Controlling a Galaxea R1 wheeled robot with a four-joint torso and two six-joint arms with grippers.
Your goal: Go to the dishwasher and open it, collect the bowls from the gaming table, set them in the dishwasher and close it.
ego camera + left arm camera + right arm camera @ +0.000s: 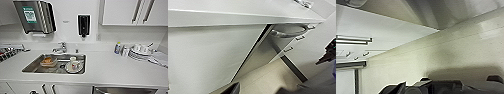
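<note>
I'm parked at the dishwasher (125,90), door shut; opening comes first; I need its handle (288,32); pincer state I cannot tell.

No readable text anywhere.

In the head view's upper left, the paper towel dispenser (35,16) carries a green and white label (30,14), its print too blurred to read. The mug (74,63) in the sink (30,67) at lower centre bears a red mark, likewise illegible. The bottle (117,48) at right shows no legible label.
</note>
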